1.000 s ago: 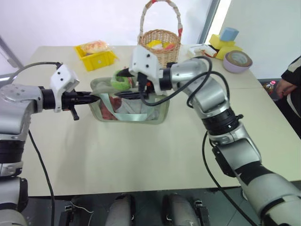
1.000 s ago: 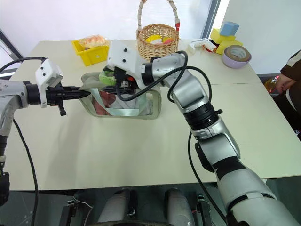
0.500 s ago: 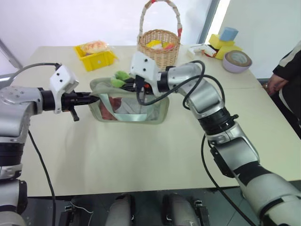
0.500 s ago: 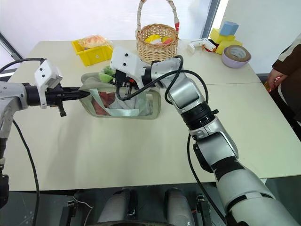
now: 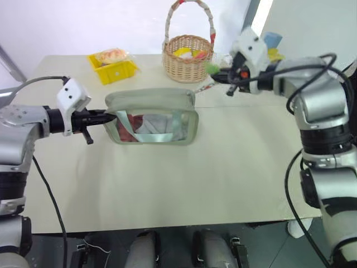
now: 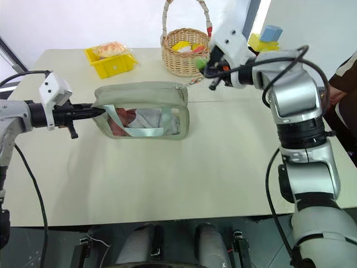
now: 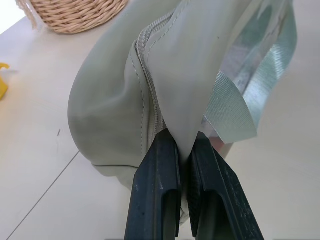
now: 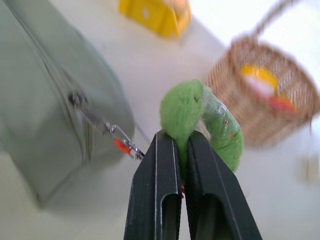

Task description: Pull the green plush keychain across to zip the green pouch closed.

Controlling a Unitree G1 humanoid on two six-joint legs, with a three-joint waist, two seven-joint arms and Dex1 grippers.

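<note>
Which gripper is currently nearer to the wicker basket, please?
Right. The right gripper holds the keychain just beside the basket; the left gripper grips the pouch's left end.

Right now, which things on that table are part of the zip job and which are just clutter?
In the job:
green pouch, its end pinched by the left gripper
green plush keychain, clamped in the right gripper

Lying about:
wicker basket
yellow tray
tape roll
yellow and blue blocks
</note>
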